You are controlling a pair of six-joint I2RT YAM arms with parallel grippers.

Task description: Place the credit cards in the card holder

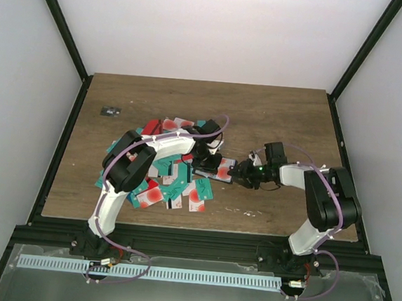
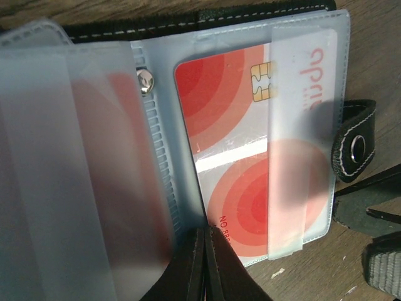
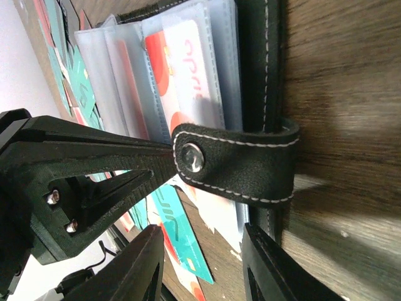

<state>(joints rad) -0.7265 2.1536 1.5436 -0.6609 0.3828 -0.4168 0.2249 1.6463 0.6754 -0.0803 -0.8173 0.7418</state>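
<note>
The card holder (image 1: 213,168) lies open on the table between my two grippers, its clear sleeves fanned out. A white credit card with red circles (image 2: 244,157) sits in one sleeve, its far end under a frosted flap. My left gripper (image 2: 205,251) is shut, with its tips against the near edge of that card and sleeve. The holder's snap tab (image 3: 232,164) sticks out toward my right gripper (image 3: 207,269), which stands open at the holder's edge with nothing between its fingers. Loose credit cards (image 1: 162,189) are piled under my left arm.
A tiny dark grey object (image 1: 110,111) lies alone at the back left of the wooden table (image 1: 288,123). A teal card (image 3: 182,232) lies on the wood below the snap tab. Black frame rails border the table.
</note>
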